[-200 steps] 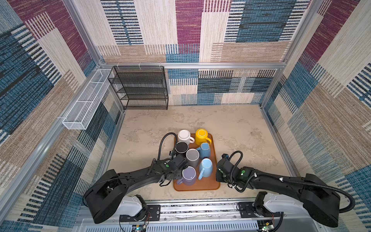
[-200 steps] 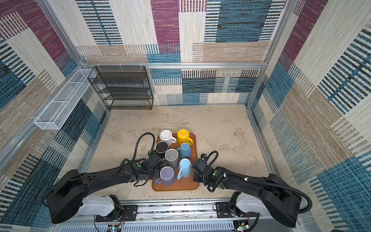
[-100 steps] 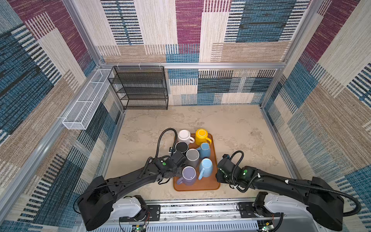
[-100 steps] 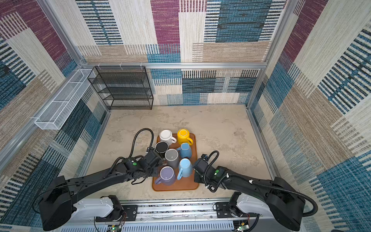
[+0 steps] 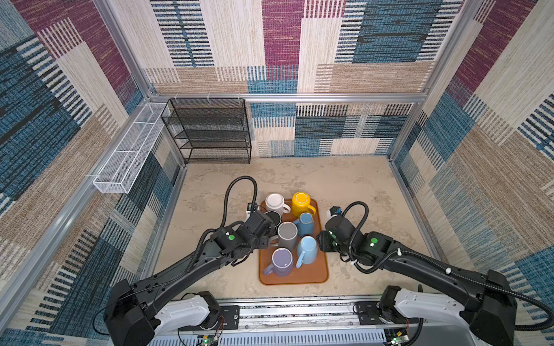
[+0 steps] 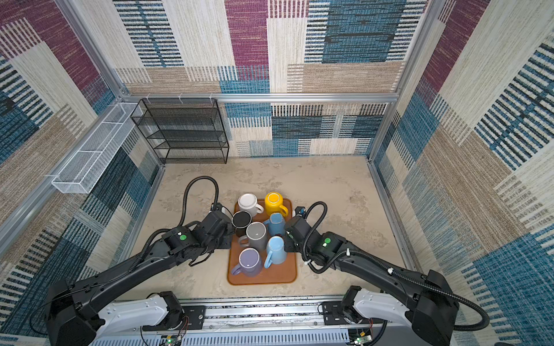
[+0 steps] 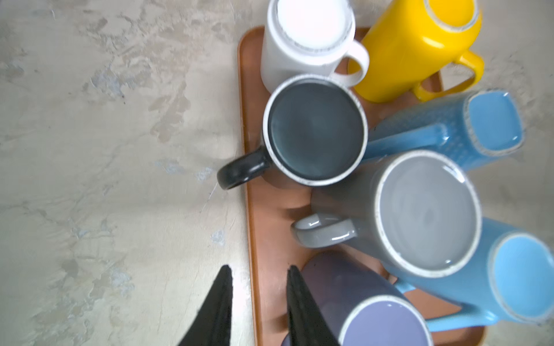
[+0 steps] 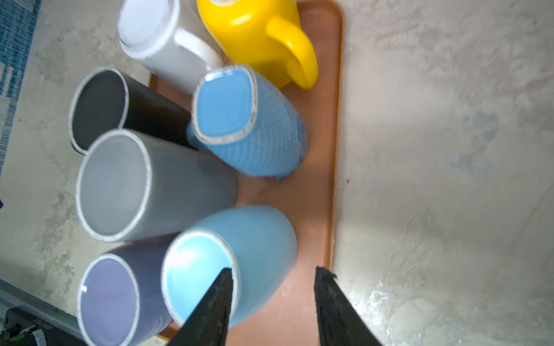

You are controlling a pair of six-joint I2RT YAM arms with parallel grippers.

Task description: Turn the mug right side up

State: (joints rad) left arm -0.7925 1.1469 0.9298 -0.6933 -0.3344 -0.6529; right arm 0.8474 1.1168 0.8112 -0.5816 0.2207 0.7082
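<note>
1. Your left gripper (image 7: 258,268) hung open and empty over the rim of the tray (image 7: 248,179), near the black mug (image 7: 314,128).
2. Your right gripper (image 8: 273,269) stood open and empty, just beside the light blue mug (image 8: 254,233).
3. Both mugs stood on that tray among five others.

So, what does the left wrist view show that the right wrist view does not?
Only the left wrist view: the left gripper, open, and the handles of the black mug and the grey mug. Only the right wrist view: the right gripper, open near the light blue mug, and a strip of blue wall. Both: seven mugs on the orange tray, the yellow mug with its handle included.
</note>
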